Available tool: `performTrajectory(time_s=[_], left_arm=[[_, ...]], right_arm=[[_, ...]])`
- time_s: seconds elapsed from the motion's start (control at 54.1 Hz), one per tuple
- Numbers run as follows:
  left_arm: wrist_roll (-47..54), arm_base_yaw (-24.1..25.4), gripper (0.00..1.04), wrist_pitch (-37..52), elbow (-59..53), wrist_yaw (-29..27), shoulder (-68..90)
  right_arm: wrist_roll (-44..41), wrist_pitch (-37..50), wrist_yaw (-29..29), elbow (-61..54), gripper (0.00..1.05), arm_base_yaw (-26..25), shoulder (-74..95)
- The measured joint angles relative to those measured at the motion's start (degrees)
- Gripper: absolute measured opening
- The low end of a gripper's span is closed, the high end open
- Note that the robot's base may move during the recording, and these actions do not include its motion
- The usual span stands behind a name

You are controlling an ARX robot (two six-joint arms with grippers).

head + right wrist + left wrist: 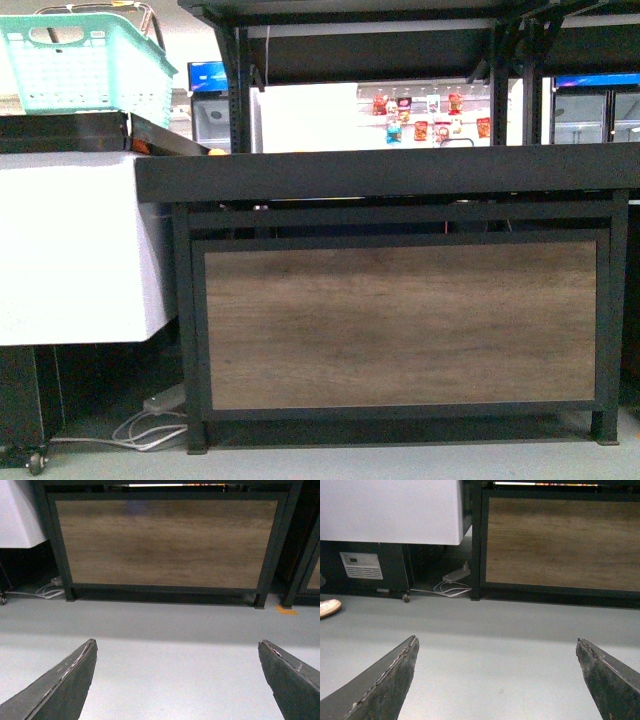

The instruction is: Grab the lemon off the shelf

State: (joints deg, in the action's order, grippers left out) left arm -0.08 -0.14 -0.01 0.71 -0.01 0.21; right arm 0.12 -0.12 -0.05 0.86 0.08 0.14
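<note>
The shelf [400, 170] is a black metal-framed stand with a flat black deck edge and a brown wood-grain front panel [400, 325], straight ahead in the front view. No lemon shows in any view; the top of the deck is hidden by its front edge. Neither arm shows in the front view. My left gripper [496, 642] is open and empty, low over the grey floor, facing the panel [560, 542]. My right gripper [177, 644] is open and empty, also low over the floor, facing the panel [165, 542].
A white counter [75, 245] stands left of the shelf, with a teal basket [90, 60] on top. Something orange [140, 147] shows at the deck's left end. A power strip and cables [160, 415] lie on the floor. A shoe [327, 607] shows at left.
</note>
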Motion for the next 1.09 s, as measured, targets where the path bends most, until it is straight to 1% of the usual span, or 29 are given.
performTrajectory(time_s=[1.091], left_arm=[[0.02, 0.0, 0.97, 0.0, 0.0, 0.0, 0.0]], right_arm=[[0.0, 0.0, 0.0, 0.0, 0.97, 0.0, 0.0]])
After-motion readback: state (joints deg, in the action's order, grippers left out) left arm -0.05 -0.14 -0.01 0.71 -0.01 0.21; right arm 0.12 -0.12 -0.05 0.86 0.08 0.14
